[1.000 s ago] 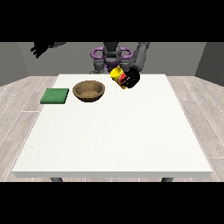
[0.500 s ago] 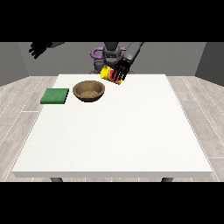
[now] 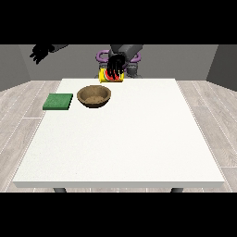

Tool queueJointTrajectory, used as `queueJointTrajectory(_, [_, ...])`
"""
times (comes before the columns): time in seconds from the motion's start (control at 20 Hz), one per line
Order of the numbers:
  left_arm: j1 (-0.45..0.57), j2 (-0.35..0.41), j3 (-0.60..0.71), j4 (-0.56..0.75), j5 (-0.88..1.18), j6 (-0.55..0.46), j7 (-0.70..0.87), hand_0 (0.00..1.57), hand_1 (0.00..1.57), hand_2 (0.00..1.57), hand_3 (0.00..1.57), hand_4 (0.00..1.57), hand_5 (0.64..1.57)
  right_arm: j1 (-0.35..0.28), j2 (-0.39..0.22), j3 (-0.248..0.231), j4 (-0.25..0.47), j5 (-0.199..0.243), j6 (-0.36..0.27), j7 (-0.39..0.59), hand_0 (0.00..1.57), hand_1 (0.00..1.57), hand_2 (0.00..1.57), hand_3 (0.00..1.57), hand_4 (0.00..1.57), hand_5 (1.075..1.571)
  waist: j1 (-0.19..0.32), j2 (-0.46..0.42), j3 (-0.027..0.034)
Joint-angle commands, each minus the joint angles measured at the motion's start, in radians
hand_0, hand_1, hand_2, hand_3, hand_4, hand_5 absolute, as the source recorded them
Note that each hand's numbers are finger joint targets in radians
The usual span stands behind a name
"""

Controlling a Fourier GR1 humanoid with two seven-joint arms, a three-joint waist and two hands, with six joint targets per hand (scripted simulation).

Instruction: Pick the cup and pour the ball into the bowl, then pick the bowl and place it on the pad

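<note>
Pouring step: my hand at the view's right clasps the yellow cup, tipped just behind the wooden bowl; next, carry it over the bowl; green pad waits on tabletop

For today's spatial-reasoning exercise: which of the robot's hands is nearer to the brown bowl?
Left, the hand at the view's right. It holds the yellow cup just behind the bowl, slightly to its right in the view. The hand at the view's left is raised far off, beyond the table's back-left corner.
</note>
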Motion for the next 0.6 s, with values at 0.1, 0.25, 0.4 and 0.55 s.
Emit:
queueJointTrajectory(0.1, [-0.100, -0.004, -0.119, 0.002, -0.122, -0.208, 0.143, 1.22, 1.22, 1.57, 1.57, 1.06, 1.571, -0.055, 0.016, 0.039, 0.011, 0.020, -0.009, 0.017, 0.00, 0.00, 0.00, 0.29, 0.69, 1.552, -0.046, -0.004, -0.0012])
queueJointTrajectory(0.25, [-0.043, -0.004, -0.210, -0.086, -0.159, -0.258, 0.174, 0.41, 0.41, 1.34, 1.55, 1.02, 1.571, -0.075, 0.013, 0.036, 0.049, 0.028, 0.002, -0.021, 0.00, 0.00, 0.00, 0.33, 0.69, 1.553, -0.057, 0.031, -0.0013])
queueJointTrajectory(0.4, [-0.009, -0.004, -0.240, -0.188, -0.126, -0.383, 0.120, 0.33, 0.33, 1.28, 1.57, 1.09, 1.569, -0.082, 0.025, 0.040, 0.076, 0.054, -0.044, -0.020, 0.00, 0.00, 0.00, 0.33, 0.69, 1.549, -0.008, -0.009, -0.0014])
queueJointTrajectory(0.55, [-0.007, -0.004, -0.265, -0.260, -0.146, -0.446, 0.162, 0.00, 0.00, 1.14, 1.57, 1.12, 1.571, -0.114, 0.009, 0.026, 0.086, 0.023, -0.021, -0.013, 0.00, 0.00, 0.00, 0.17, 0.71, 1.550, -0.021, 0.008, -0.0015])
